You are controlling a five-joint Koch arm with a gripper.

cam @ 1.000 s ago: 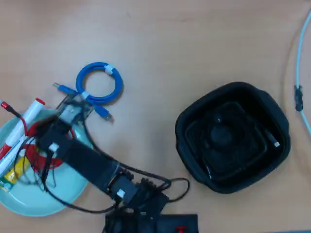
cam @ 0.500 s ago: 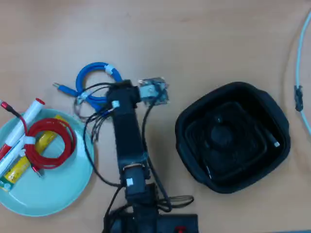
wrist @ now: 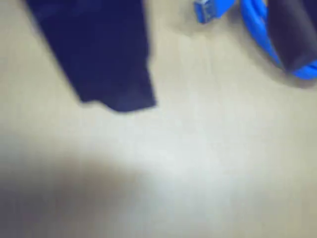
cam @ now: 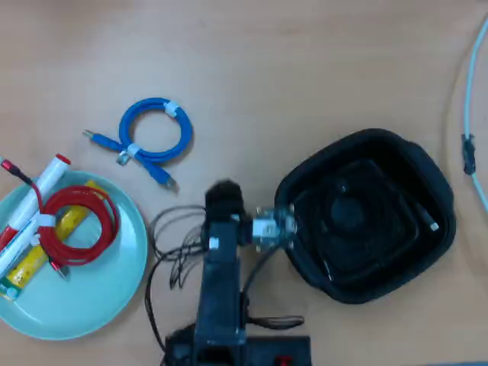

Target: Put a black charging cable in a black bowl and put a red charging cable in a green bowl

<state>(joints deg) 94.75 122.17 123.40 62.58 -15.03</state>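
Note:
The red charging cable [cam: 76, 226] lies coiled in the pale green bowl [cam: 114, 293] at the lower left of the overhead view. The black charging cable [cam: 418, 207] lies inside the black bowl [cam: 427, 164] at the right, with a silver plug showing. My gripper [cam: 223, 195] is over bare table between the two bowls, just below the blue cable. In the blurred wrist view the gripper [wrist: 205, 84] shows two dark jaws partly open with nothing between them.
A blue coiled cable [cam: 155, 130] lies on the table above the gripper and also shows in the wrist view [wrist: 257, 29]. A white marker [cam: 36, 192] and a yellow item [cam: 47, 245] lie in the green bowl. A pale cord [cam: 470, 107] runs along the right edge.

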